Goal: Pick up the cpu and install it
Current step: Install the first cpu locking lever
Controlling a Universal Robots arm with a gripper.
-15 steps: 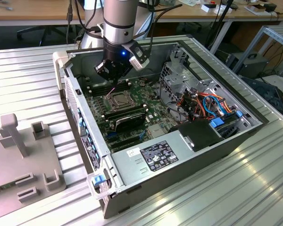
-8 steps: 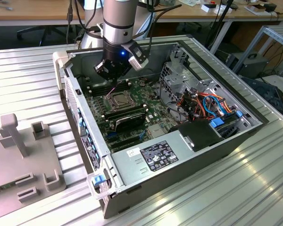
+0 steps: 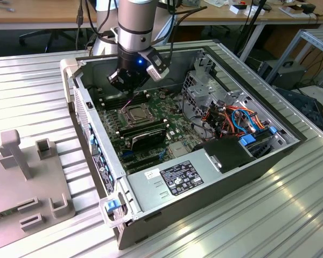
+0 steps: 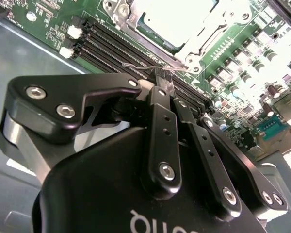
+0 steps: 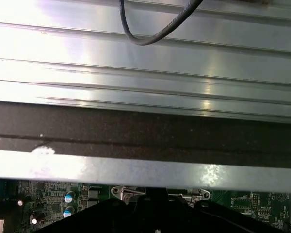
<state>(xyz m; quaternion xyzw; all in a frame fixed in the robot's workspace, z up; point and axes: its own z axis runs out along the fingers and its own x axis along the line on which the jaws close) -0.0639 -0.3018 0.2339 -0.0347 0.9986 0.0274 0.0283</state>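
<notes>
Fig.: my gripper (image 4: 166,80), fingers together on a thin wire latch lever (image 4: 136,68), hung beside the socket; cpu (image 4: 177,19) sat seated inside. Install step, approx. done; locking needs gentle force.

Cpu (image 3: 134,113): small, thin square chip with a dull silver-grey metal top. Lies flat and face up inside the socket (image 3: 125,116) on the green motherboard (image 3: 172,115), within the open computer case (image 3: 269,161). In the second wrist view its pale top (image 4: 177,19) sits level inside the metal frame (image 4: 218,24), edges square to it, beside the rows of long black memory slots (image 4: 121,48).
</notes>
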